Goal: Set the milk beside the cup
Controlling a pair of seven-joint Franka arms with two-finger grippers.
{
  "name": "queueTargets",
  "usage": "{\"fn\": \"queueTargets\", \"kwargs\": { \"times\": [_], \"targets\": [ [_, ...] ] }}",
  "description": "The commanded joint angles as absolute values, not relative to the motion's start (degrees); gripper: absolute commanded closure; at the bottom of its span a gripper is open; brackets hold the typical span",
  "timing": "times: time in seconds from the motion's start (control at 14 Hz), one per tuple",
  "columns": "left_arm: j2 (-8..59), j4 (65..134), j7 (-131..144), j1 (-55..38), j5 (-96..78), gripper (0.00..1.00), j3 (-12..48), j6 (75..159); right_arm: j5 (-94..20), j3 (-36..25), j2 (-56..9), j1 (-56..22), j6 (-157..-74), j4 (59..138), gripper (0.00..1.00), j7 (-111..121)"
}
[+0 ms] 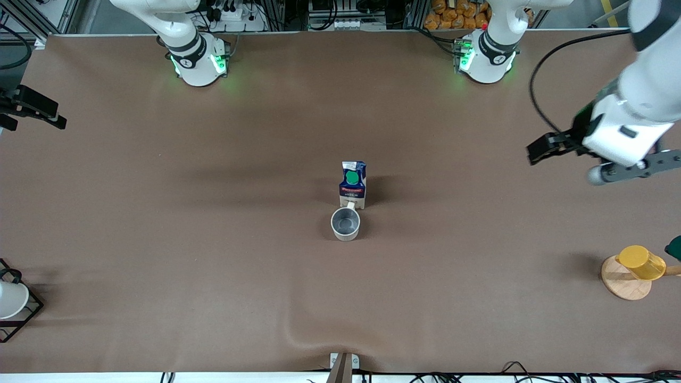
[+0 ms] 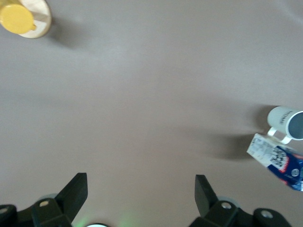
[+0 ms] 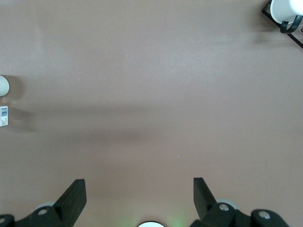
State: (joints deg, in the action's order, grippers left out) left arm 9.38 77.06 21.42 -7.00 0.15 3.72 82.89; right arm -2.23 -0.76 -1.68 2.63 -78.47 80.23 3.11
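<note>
— What do we have around the edges of the counter?

— At the left arm's end we see a yellow cup hanging on a round-based wooden mug stand. At the right arm's end a white cup sits in a black wire stand, cut off by the frame. A ripple in the brown cover shows at the counter's edge nearest the front camera.

— And the middle?

— We find the milk upright at mid-counter, its green cap showing, and the cup just beside it, nearer the front camera. The cup's handle points at the carton's base; we cannot tell whether it touches. Nothing else stands close to the pair, and bare brown counter lies all round them.

— Where are our pincers?

— The left pincer hangs over bare counter at the left arm's end, well apart from the milk, with its fingers spread wide and nothing between them. In the front view the right pincer shows only at the frame's edge, over the right arm's end; its wrist view shows its fingers apart over bare counter, also gripping nothing, with the milk and cup well away.
</note>
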Motion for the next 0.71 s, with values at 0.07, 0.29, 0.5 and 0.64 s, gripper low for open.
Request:
{"fn": "queueTargets", "kwargs": {
  "times": [0.07, 0.29, 0.5, 0.64],
  "targets": [
    [1.16, 86.29, 17.32, -3.78, 0.53, 0.00, 5.01, 83.84, -1.85, -0.97, -1.14, 1.93, -78.84, 80.95, 0.00, 3.25],
    [-1.49, 89.21, 15.03, -2.38, 0.53, 0.00, 5.01, 84.90, -1.85, -0.97, -1.23, 1.76, -78.84, 80.95, 0.00, 3.25],
    [-0.88, 87.64, 12.41, -1.93, 1.31, 0.00, 5.54, 84.20, -1.67, -0.97, -1.23, 1.49, -78.84, 80.95, 0.00, 3.25],
    [-0.44, 86.57, 9.76, -1.76, 1.23, 0.00, 5.10, 84.20, -1.50, -0.97, -1.32, 1.41, -78.84, 80.95, 0.00, 3.25]
  ]
}}
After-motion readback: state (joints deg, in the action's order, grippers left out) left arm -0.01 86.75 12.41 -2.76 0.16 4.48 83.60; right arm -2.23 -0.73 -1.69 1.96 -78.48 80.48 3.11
